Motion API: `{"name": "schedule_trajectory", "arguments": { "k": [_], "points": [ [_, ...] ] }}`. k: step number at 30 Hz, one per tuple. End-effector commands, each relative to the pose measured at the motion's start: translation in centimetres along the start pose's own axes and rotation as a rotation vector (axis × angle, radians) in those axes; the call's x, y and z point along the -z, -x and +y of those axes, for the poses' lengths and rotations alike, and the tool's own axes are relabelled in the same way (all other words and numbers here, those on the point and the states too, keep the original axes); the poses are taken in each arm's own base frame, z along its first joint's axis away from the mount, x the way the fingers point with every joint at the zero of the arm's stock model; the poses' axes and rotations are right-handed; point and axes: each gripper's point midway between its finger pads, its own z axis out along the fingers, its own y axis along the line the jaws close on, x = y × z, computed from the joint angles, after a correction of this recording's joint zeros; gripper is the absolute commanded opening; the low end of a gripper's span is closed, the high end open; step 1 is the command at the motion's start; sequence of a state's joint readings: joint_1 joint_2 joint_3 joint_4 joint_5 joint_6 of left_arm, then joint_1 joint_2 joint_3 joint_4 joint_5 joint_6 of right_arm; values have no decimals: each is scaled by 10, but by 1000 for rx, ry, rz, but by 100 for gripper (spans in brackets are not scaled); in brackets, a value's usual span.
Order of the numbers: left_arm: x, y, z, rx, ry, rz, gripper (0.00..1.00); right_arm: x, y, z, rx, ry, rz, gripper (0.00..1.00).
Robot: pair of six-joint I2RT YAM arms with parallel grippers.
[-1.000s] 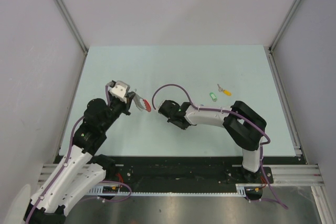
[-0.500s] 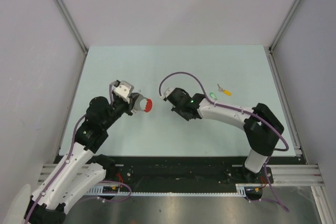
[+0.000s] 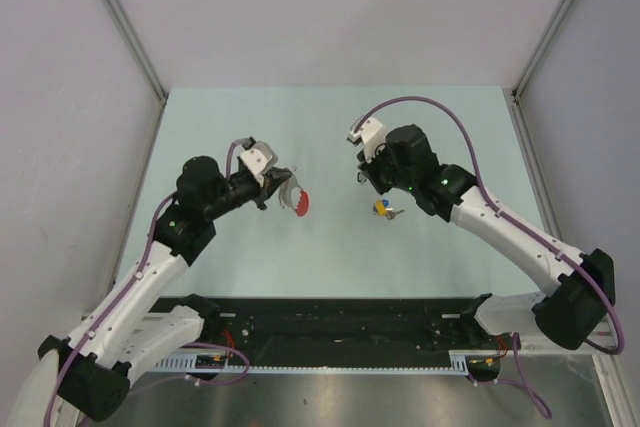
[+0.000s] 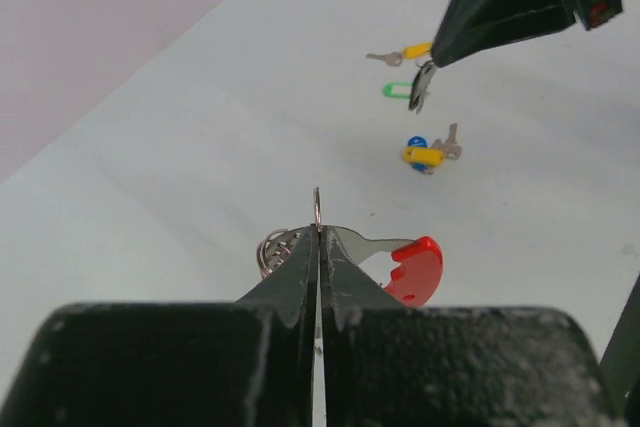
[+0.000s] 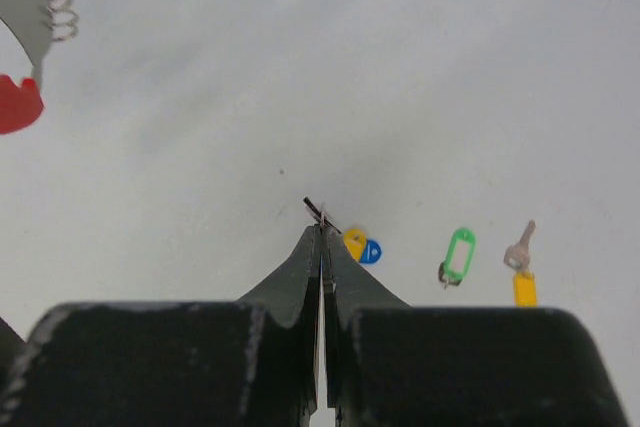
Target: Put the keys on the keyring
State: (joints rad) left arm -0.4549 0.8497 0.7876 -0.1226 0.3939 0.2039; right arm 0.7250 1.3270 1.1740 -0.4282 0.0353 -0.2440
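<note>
The left tool (image 4: 318, 247) is closed tight on the keyring (image 4: 318, 209). It pinches the metal edge-on, so the red tag (image 4: 415, 269) hangs to one side, clear of the bench (image 4: 180, 147). The right tool (image 5: 321, 237) is shut too, with a small key (image 4: 421, 87) nipped at its very tips and dangling. The two tools are well apart, above the middle of the bench. The blue-and-yellow key (image 5: 361, 245), green key (image 5: 459, 255) and yellow key (image 5: 522, 277) lie loose on the bench. The step in hand looks to be bringing the held key to the ring. To do it well, turn the key so the hole in its head meets the ring's open end. Close in slowly along the ring's line and keep both grips firm, since so slight a hold could let the key twist or drop. Which way the ring's opening faces cannot be told.
</note>
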Motion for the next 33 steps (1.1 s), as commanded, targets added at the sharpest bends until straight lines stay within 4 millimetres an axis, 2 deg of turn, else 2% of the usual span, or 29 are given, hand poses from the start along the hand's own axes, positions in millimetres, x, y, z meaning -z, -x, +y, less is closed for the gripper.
{"name": "schedule_trajectory", "arguments": {
  "k": [1,2,3,5,11,17,28,33],
  "points": [
    [-7,46,-14,-111,-148,-129,0,23,42,6,-6,153,-212,0],
    [-8,52,-15,-121,-161,-141,0,27,49,11,-1,200,-253,0],
    [-11,54,-16,-126,-177,-145,1,29,47,7,-6,205,-264,0],
    [-16,56,-22,-144,-230,-151,0,37,56,9,-1,237,-319,0],
    [-26,57,-39,-172,-387,-157,0,45,60,16,35,326,-373,0],
    [-31,40,-58,-161,-526,-148,0,53,66,34,103,421,-431,0],
    [-29,23,-70,-132,-594,-145,0,51,67,59,208,499,-487,0],
    [-28,14,-73,-126,-601,-122,0,56,68,68,245,536,-504,0]
  ]
}}
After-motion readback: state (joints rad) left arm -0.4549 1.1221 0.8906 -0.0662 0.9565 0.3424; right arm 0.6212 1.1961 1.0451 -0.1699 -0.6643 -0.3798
